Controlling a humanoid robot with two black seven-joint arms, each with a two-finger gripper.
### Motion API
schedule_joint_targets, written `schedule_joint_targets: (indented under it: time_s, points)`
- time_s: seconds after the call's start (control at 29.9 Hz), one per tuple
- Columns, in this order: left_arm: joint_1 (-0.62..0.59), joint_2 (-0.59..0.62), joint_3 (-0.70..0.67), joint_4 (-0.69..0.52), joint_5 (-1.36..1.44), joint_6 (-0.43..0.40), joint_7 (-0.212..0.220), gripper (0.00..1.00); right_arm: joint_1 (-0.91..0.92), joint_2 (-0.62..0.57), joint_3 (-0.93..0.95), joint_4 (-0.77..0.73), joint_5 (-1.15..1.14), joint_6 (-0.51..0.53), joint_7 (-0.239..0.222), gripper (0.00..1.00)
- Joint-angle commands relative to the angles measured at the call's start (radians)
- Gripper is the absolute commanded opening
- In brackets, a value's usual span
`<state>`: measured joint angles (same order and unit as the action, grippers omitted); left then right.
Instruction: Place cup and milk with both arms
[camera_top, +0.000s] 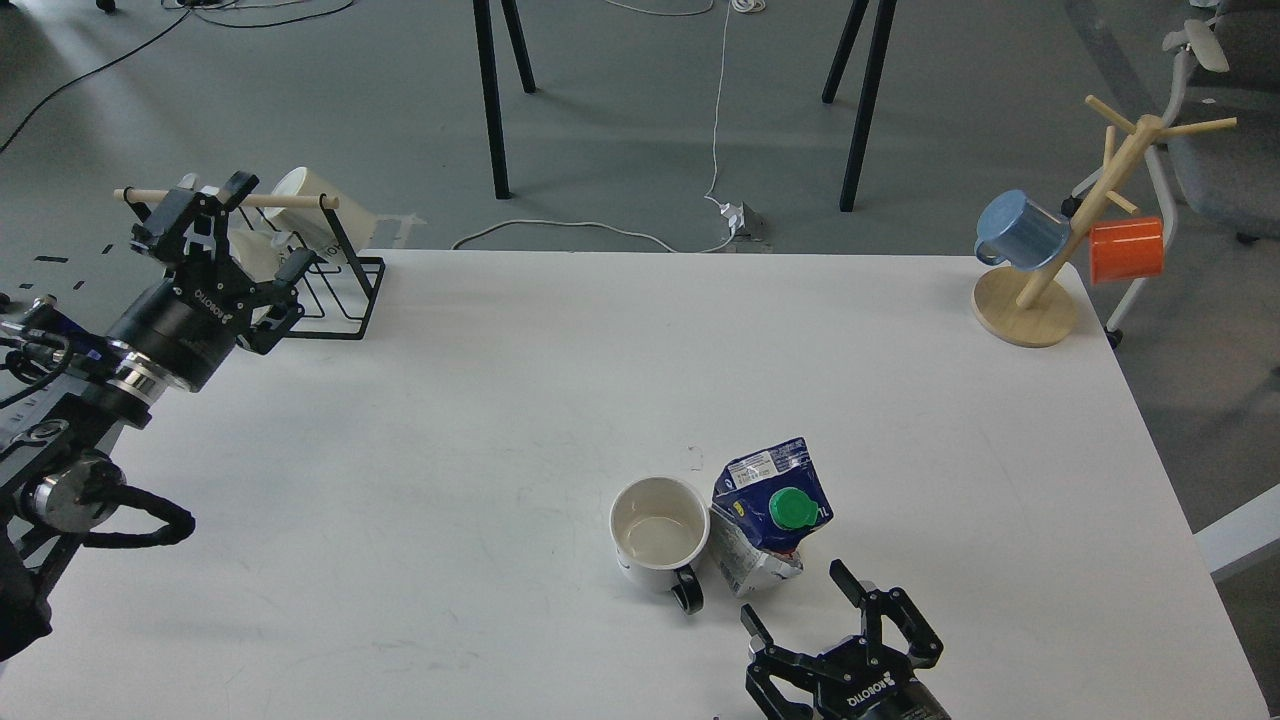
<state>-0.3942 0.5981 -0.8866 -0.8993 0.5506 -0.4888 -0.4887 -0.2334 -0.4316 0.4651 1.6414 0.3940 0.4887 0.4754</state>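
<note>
The cup (659, 533), a white mug with a black handle pointing toward me, stands upright on the white table (500, 400) near the front middle. The milk (768, 515), a dark blue and white carton with a green cap, stands right beside it on its right, touching or nearly so. My right gripper (802, 596) is open and empty just in front of the milk, apart from it. My left gripper (265, 235) is open and empty at the far left, by the black wire rack, far from both things.
A black wire rack (330, 275) with white cups and a wooden dowel stands at the back left corner. A wooden mug tree (1030, 300) with a blue mug (1020, 230) and an orange mug (1127, 250) stands at the back right.
</note>
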Motion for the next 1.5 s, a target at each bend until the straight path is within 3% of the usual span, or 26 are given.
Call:
schedule_joint_targets:
  time_s: [0.0, 0.37, 0.53, 0.7, 0.97, 1.47]
  points:
    - [0.003, -0.004, -0.002, 0.033, 0.000, 0.000, 0.000, 0.99, -0.075, -0.114, 0.007, 0.069, 0.000, 0.000, 0.002, 0.98]
    - [-0.015, 0.014, -0.014, 0.034, -0.001, 0.000, 0.000, 0.99, -0.210, -0.557, 0.033, 0.078, -0.012, 0.000, 0.013, 0.98]
    - [-0.015, 0.014, -0.012, 0.034, -0.003, 0.000, 0.000, 0.99, -0.210, -0.686, 0.088, 0.064, -0.012, 0.000, 0.013, 0.98]
    - [-0.005, 0.016, -0.014, 0.034, -0.006, 0.000, 0.000, 0.99, -0.205, -0.786, 0.271, 0.032, -0.011, 0.000, 0.013, 0.98]
    - [0.000, 0.035, -0.015, 0.023, -0.006, 0.000, 0.000, 0.99, -0.098, -0.767, 0.552, -0.185, -0.012, 0.000, 0.013, 0.98]
    - [0.025, 0.109, -0.009, 0.025, -0.006, 0.000, 0.000, 0.99, 0.422, -0.599, 0.314, -0.551, -0.078, 0.000, 0.013, 0.98]
